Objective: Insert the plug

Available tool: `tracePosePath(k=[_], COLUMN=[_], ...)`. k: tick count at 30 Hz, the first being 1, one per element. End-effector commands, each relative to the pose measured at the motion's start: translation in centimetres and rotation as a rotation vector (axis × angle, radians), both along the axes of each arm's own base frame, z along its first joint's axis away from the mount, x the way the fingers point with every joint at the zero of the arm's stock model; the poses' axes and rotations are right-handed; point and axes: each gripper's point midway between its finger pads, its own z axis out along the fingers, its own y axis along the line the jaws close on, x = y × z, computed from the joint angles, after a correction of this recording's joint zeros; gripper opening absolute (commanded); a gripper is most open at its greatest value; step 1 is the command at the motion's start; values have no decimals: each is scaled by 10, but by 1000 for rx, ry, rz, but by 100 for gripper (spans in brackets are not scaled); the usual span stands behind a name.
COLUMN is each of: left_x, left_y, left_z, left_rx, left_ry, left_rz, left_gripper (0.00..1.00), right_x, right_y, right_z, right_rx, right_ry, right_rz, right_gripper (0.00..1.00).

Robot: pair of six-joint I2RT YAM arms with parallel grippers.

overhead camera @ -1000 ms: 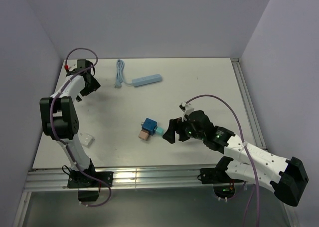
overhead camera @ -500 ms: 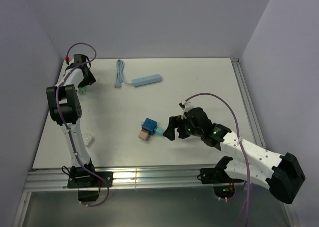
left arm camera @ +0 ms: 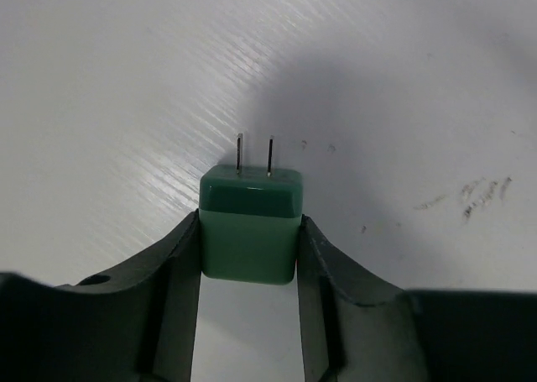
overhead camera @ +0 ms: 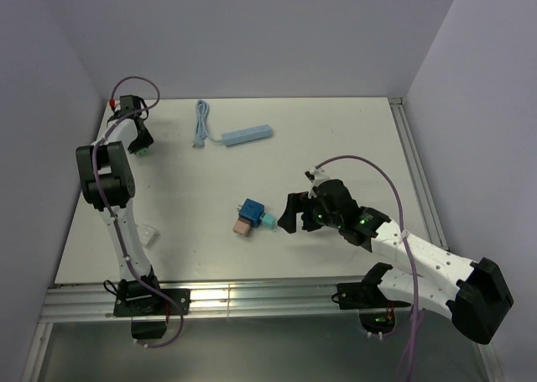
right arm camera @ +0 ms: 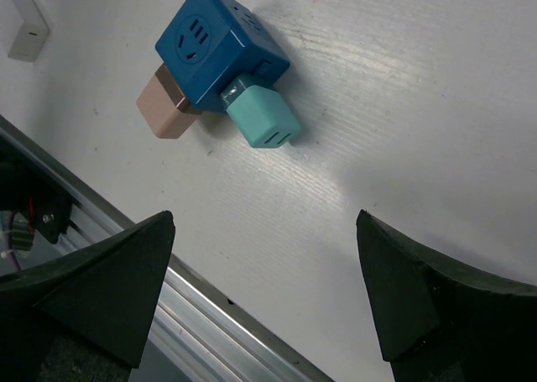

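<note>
Inside the left gripper (left arm camera: 250, 222), a green plug (left arm camera: 252, 194), prongs outward.

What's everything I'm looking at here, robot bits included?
green plug: one, green, far left of the table, prongs pointing away
socket cube: one, dark blue, mid-table
teal plug: one, teal, stuck into the cube
pink plug: one, pinkish, against another side of the cube
power strip: one, light blue, far side, cord attached
white block: one, white, near left
table: one, white
left end effector: one, black, closed on the green plug
right end effector: one, black, open, beside the cube
</note>
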Motion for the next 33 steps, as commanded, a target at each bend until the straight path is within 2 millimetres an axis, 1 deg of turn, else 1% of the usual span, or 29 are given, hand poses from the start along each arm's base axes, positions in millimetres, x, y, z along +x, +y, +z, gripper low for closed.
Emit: tracePosePath(k=[1,2,4,5,6,7,8,9,10,11,12,13,14,15,16,17,18,19,21,22,23,24,26,27,28,29,30,31,33], left_x=[-1,-2,0,-5,-6,-9,-22,-25,-33,-52,-62,-69,-89,-98,-108,-123,-131,-143,-162,-175,-185,-196,-211,-218,-222,-228,-234,-238,-247], left_y=[-21,-26,-49,-59,-74,-95,-109,-121,-146,-157,-187,-200,-210,-220,-240,-248,-258,-276,-294,-312,-320,-333,-342,-353,-357,-359,-366,-369,-371], left_z=[19,37,61,86,101,114,138,154,166,178,188,199,206,211,219,219,221,222,225,224,225,225,223,229,229,232,236,238,238], left_rx=[-104,-115,-152,-166,-203,-228,-264,-294,-367,-409,-478,-517,-576,-610,-658,-694,-753,-800,-888,-923,-977,-1012,-1092,-1124,-1144,-1184,-1202,-1224,-1303], left_ry=[-64,-101,-157,-203,-241,-271,-323,-374,-407,-439,-470,-510,-536,-558,-579,-580,-575,-558,-553,-536,-537,-518,-496,-505,-503,-506,-521,-523,-507], left_rz=[-54,-62,-108,-131,-160,-202,-211,-232,-288,-311,-357,-383,-365,-380,-421,-422,-409,-443,-438,-465,-449,-462,-412,-425,-406,-370,-364,-352,-290], left_gripper=[0,0,0,0,0,0,0,0,0,0,0,0,0,0,0,0,0,0,0,0,0,0,0,0,0,0,0,0,0], right_x=[15,14,16,15,15,15,13,13,13,12,11,10,12,10,12,13,13,14,19,22,24,23,29,23,23,28,22,23,28], right_y=[-7,-10,-11,-12,-11,-11,-10,-9,-9,-6,-4,-2,1,6,9,11,14,15,17,16,18,21,22,31,35,35,46,53,60], right_z=[17,15,21,22,28,31,36,42,47,56,61,67,74,80,88,92,96,99,110,112,118,124,134,139,139,144,153,150,157], right_rx=[-22,-41,-47,-52,-44,-41,-30,-17,-4,25,45,68,93,117,143,161,178,183,201,198,212,220,220,221,212,200,208,192,198], right_ry=[-59,-52,-64,-63,-72,-77,-82,-90,-96,-112,-123,-137,-156,-164,-190,-207,-219,-233,-267,-284,-304,-320,-376,-402,-414,-440,-459,-456,-474], right_rz=[-54,-58,-58,-56,-52,-48,-44,-44,-45,-31,-22,-17,-12,8,15,20,31,34,23,5,0,6,-25,4,2,-36,-10,-10,-31], right_gripper=[95,96,95,95,95,95,95,95,95,95,95,95,95,95,95,95,95,95,95,96,96,96,96,95,93,91,89,85,80])
